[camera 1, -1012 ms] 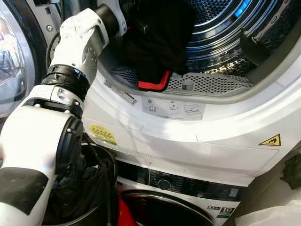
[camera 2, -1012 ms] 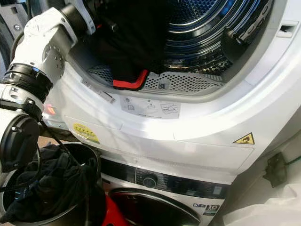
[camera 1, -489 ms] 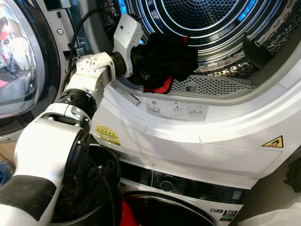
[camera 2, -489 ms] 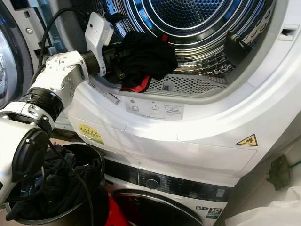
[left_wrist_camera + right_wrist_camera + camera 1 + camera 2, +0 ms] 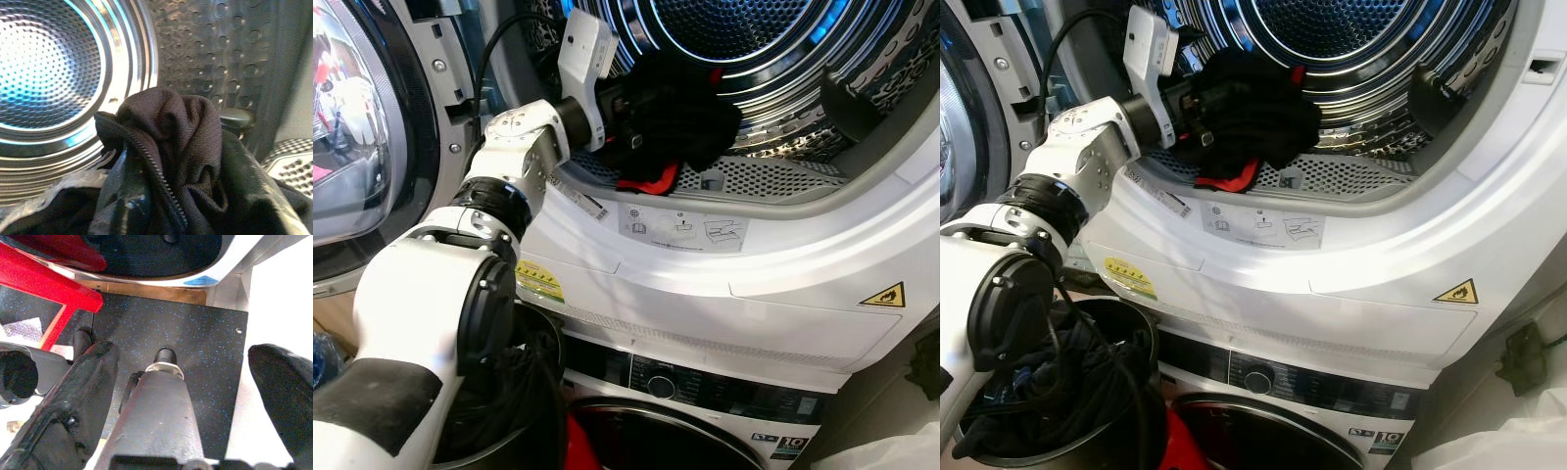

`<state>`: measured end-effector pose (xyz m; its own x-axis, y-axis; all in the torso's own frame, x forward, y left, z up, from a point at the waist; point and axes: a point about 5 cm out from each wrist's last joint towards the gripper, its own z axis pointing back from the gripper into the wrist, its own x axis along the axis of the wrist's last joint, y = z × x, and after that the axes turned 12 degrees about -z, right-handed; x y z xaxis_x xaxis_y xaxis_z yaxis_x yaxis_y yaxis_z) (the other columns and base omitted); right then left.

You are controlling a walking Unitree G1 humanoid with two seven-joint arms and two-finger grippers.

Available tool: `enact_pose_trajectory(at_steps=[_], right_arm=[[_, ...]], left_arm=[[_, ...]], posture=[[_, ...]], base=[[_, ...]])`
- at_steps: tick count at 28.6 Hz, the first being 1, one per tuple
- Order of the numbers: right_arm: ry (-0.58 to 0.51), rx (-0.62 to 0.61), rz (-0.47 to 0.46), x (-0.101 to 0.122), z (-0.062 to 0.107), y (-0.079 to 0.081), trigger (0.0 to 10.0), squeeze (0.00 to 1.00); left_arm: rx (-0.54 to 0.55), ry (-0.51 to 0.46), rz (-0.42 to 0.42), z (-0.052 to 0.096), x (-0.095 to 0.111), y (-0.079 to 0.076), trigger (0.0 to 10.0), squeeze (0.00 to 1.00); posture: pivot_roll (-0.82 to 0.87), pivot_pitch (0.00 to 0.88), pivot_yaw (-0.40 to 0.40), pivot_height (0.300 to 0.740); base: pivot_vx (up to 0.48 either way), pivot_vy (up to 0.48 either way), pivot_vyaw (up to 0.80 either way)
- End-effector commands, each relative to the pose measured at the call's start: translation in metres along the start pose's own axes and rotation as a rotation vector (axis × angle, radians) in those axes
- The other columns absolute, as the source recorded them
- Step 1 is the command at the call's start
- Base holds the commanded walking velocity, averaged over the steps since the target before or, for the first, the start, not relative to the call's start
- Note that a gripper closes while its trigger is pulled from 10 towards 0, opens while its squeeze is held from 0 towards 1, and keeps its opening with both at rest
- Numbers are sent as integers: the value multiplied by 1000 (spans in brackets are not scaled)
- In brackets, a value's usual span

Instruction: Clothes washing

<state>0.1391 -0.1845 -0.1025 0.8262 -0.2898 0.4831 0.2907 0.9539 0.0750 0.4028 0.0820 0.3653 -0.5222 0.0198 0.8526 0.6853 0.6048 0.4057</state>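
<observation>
A black garment (image 5: 683, 103) with a red trim (image 5: 651, 181) lies bunched on the lip of the upper machine's steel drum (image 5: 783, 69). My left arm reaches into the drum mouth from the left. Its gripper (image 5: 625, 106) is buried in the cloth and shut on it. In the left wrist view the garment (image 5: 181, 147), with a zipper, bulges up between the fingers (image 5: 124, 205). My right gripper (image 5: 183, 355) hangs low over the dark speckled floor, fingers (image 5: 78, 391) spread open and holding nothing.
The drum's round door (image 5: 352, 127) stands open at the left. A black basket (image 5: 1141, 338) of dark clothes (image 5: 1048, 392) sits below my left arm. A second machine with a control panel (image 5: 656, 380) is under the upper one. Something red (image 5: 44, 284) stands by its base.
My left gripper has pushed a little farther right into the drum mouth, taking the black garment with it. One second ago the garment hung higher; the camera has also shifted.
</observation>
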Motion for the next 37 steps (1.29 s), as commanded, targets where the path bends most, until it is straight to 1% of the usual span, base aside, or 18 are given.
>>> enact_pose_trajectory(at_steps=[1, 3, 4, 6, 7, 10, 12, 16, 19, 20, 21, 22, 23, 25, 27, 33, 35, 37], right_arm=[[-1, -1, -12, -2, 0, 1, 10000, 0], [-5, -6, -16, -2, 0, 1, 10000, 0], [-7, -9, -18, -2, 0, 1, 10000, 0], [-11, -12, -17, -1, 0, 2, 10000, 0], [-12, -24, -10, -1, 0, 1, 10000, 0], [-12, -23, -8, -1, 0, 1, 10000, 0], [-11, -23, -8, 0, 0, 2, 10000, 0], [-14, -18, -12, 1, -1, 6, 10000, 0], [-14, -12, -8, 2, -1, 7, 10000, 0], [-12, -12, -11, 1, -1, 8, 10000, 0], [-11, -12, -11, 1, -1, 8, 10000, 0], [-11, -12, -11, 1, -1, 8, 10000, 0], [-10, -10, -10, 2, -1, 9, 10000, 0], [-10, -9, -9, 2, -1, 9, 10000, 0], [-12, -8, -10, 4, -1, 10, 10000, 0], [-16, -4, -14, 6, -2, 12, 10000, 0], [-14, -1, -10, 5, -2, 14, 10000, 0], [-14, 1, -10, 5, -2, 15, 10000, 0]], left_arm=[[-14, -15, -10, -3, 8, 1, 10000, 1000], [-22, -16, 18, -1, 5, 1, 10000, 1000], [-30, -8, 16, 0, 3, 0, 10000, 1000], [-72, 14, 13, 1, -1, -3, 10000, 1000], [-116, 21, 17, 2, -3, -5, 10000, 1000], [-193, 32, -5, 3, -4, -9, 10000, 1000], [-185, 53, -27, 5, -4, -6, 10000, 1000], [-191, 77, -40, 12, -3, 0, 10000, 1000], [-189, 112, -86, 14, -4, 2, 10000, 1000], [-201, 181, -177, 18, -8, 4, 10000, 1000], [-196, 209, -213, 20, -9, 5, 10000, 1000], [-196, 209, -213, 20, -9, 5, 10000, 1000], [-175, 251, -254, 23, -9, 10, 10000, 1000], [-146, 283, -291, 25, -8, 14, 10000, 1000], [-156, 315, -334, 27, -8, 16, 10000, 1000], [-227, 340, -412, 28, -6, 14, 10000, 1000], [-268, 320, -416, 25, -4, 10, 10000, 1000], [-322, 296, -397, 23, -2, 6, 10000, 1000]], posture=[[-8, 0, 72, 740], [-10, 0, 72, 740], [-8, 0, 73, 740], [-4, 0, 73, 740], [-4, 0, 73, 740], [15, 0, 71, 740], [21, 0, 70, 740], [30, 0, 69, 740], [37, 0, 68, 740], [41, 0, 67, 740], [44, 0, 67, 740], [44, 0, 67, 740], [53, 0, 66, 740], [58, 0, 66, 740], [59, 0, 68, 740], [76, 0, 67, 740], [78, 0, 67, 740], [75, 0, 68, 740]], base=[[0, 0, 0], [0, 0, 0], [0, 0, 0], [0, 0, 0], [0, 0, 0], [0, 0, 0], [0, 0, 0], [0, 0, 0], [0, 0, 0], [0, 0, 0], [0, 0, 0], [0, 0, 0], [0, 0, 0], [0, 0, 0], [0, 0, 0], [0, 0, 0], [0, 0, 0], [0, 0, 0]])
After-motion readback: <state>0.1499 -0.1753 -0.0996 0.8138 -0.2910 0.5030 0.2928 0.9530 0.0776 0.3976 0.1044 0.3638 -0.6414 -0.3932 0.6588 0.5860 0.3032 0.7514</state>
